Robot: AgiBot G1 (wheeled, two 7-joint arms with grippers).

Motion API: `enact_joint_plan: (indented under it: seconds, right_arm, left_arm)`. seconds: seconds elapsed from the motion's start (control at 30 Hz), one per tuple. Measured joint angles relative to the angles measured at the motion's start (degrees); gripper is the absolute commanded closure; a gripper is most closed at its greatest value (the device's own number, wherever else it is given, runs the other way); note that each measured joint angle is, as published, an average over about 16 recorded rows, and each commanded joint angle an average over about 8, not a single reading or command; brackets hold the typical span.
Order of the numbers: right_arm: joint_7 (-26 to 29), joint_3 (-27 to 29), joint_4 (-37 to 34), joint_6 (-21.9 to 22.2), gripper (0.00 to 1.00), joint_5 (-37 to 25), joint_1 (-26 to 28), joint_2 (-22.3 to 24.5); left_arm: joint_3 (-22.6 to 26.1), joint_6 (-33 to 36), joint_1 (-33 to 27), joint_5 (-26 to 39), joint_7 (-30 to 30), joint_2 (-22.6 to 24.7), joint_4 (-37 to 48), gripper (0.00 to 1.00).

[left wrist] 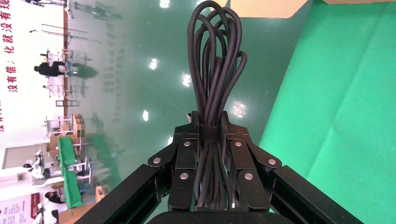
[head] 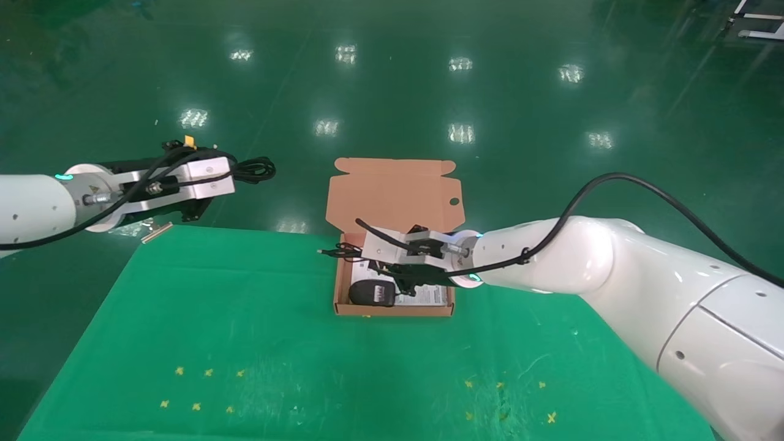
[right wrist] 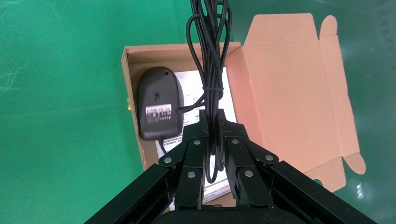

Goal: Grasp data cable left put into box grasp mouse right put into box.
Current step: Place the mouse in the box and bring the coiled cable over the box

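The data cable [head: 254,168] [left wrist: 215,70] is a black looped bundle with a band round it. My left gripper [head: 229,173] [left wrist: 208,123] is shut on it and holds it in the air beyond the table's far left corner. The box [head: 392,196] [right wrist: 285,93] lies open at the table's far middle, with its lid flat behind it. The mouse [head: 372,293] [right wrist: 159,103] lies inside on the white sheet, label side up. My right gripper [head: 366,252] [right wrist: 211,116] hovers over the box and is shut on the mouse's bundled cord [right wrist: 210,46].
A green cloth covers the table [head: 245,337], with small yellow cross marks near the front left [head: 202,386] and front right [head: 502,398]. A small metal piece [head: 156,231] lies at the table's far left corner. Glossy green floor lies beyond the far edge.
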Motion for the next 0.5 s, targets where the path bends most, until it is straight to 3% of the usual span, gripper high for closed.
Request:
enact_joint_plan:
  seconds: [0.5]
  right_arm:
    - [1.3, -0.6, 3.9, 0.6, 0.00, -0.2, 0.3, 3.7]
  left_arm:
    - [1.0, -1.1, 2.0, -1.1, 0.6, 2.2, 0.6, 1.00]
